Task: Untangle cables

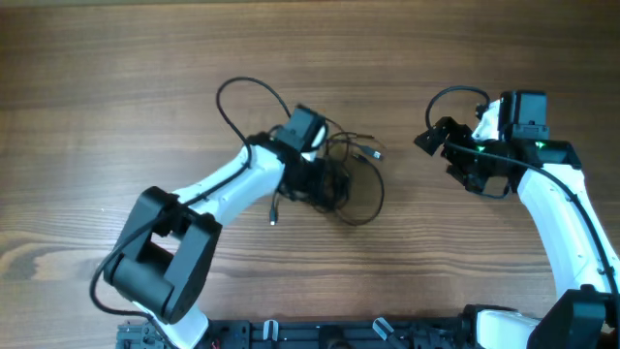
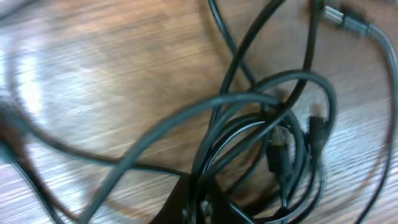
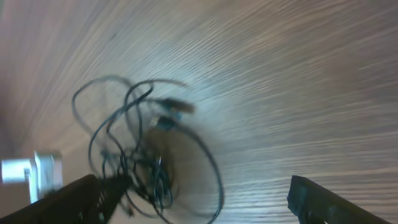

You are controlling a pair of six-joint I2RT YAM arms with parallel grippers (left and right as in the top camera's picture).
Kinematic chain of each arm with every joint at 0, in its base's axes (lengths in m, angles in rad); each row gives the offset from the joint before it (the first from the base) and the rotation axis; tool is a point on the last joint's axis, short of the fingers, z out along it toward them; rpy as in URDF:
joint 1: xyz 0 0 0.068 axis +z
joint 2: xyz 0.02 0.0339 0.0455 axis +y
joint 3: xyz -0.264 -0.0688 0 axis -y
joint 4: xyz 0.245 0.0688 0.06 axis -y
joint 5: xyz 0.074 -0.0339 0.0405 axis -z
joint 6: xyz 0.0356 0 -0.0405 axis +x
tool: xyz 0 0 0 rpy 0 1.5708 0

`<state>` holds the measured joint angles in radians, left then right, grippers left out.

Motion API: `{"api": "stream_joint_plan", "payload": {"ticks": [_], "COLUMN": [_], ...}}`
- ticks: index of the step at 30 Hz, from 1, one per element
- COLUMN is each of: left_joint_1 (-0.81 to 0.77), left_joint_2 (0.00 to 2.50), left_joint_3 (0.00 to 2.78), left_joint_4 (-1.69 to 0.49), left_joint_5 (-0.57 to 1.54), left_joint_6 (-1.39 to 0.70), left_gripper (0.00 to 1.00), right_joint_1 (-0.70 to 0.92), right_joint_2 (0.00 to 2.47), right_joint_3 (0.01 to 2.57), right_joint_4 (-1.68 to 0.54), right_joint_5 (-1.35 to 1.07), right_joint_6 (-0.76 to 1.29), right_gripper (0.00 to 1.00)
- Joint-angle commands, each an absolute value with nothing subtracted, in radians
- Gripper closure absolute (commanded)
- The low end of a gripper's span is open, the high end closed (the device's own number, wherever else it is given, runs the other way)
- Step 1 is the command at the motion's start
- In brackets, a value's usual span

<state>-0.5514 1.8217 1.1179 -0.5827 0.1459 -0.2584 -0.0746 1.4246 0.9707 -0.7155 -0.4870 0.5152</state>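
Observation:
The cables (image 1: 341,179) lie as a tangled clump of thin black cords in the middle of the table. One wide loop (image 1: 376,199) spreads to the right, and plug ends (image 1: 372,150) stick out at the top. My left gripper (image 1: 312,182) is down on the left side of the clump. In the left wrist view its dark fingers (image 2: 199,205) are closed around several strands of the cables (image 2: 273,130). My right gripper (image 1: 448,155) is open and empty, well right of the clump. The right wrist view shows its fingers (image 3: 199,202) spread wide, with the cables (image 3: 137,155) off to the left.
The table (image 1: 116,78) is brown wood. A thicker black arm wire (image 1: 242,89) loops behind my left wrist, and another (image 1: 453,95) loops above my right gripper. A loose plug end (image 1: 273,219) trails below the left arm. The arm bases stand at the front edge.

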Motion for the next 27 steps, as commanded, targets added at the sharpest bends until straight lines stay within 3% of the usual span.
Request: {"api": "stream_joint_plan", "payload": {"ticks": [1,6,8,11,12,14,17,19,25,27], "left_joint_1": [-0.494,-0.445,-0.44,-0.44,-0.44,-0.44,-0.44,-0.44,-0.435,-0.422], "left_joint_2": [1.71,1.583,1.551,1.531,1.531,1.531,1.531,1.531,1.502,1.479], "left_joint_3": [1.257,1.29,1.29,1.29,1.29,1.29,1.29,1.29,1.291,1.291], "left_joint_4": [-0.672,-0.706,-0.713,-0.717,-0.721,-0.73,-0.749,-0.753,-0.743,-0.759], "left_joint_5": [0.136,0.139,0.14,0.141,0.141,0.141,0.148,0.153,0.443,0.519], "left_joint_6": [-0.381,-0.492,-0.491,-0.5,-0.515,-0.53,-0.532,-0.531,-0.345,-0.275], "left_gripper": [0.96,0.96,0.96,0.96,0.96,0.96,0.96,0.96,0.96,0.96], "right_joint_1": [-0.036,0.116,0.186,0.288,0.318,0.374,0.456,0.486,0.506,0.497], "right_joint_2": [1.41,1.41,1.41,1.41,1.41,1.41,1.424,1.441,1.511,1.519], "right_joint_3": [0.966,0.966,0.966,0.966,0.966,0.966,0.966,0.966,0.966,0.966], "right_joint_4": [-0.716,-0.704,-0.666,-0.565,-0.529,-0.479,-0.43,-0.397,-0.327,-0.35], "right_joint_5": [-0.685,-0.704,-0.693,-0.68,-0.665,-0.588,-0.353,-0.297,-0.264,-0.173], "right_joint_6": [0.388,0.335,0.344,0.372,0.369,0.367,0.368,0.368,0.472,0.491], "right_gripper": [0.0,0.01,0.08,0.31,0.34,0.33,0.24,0.27,0.96,0.96]}}
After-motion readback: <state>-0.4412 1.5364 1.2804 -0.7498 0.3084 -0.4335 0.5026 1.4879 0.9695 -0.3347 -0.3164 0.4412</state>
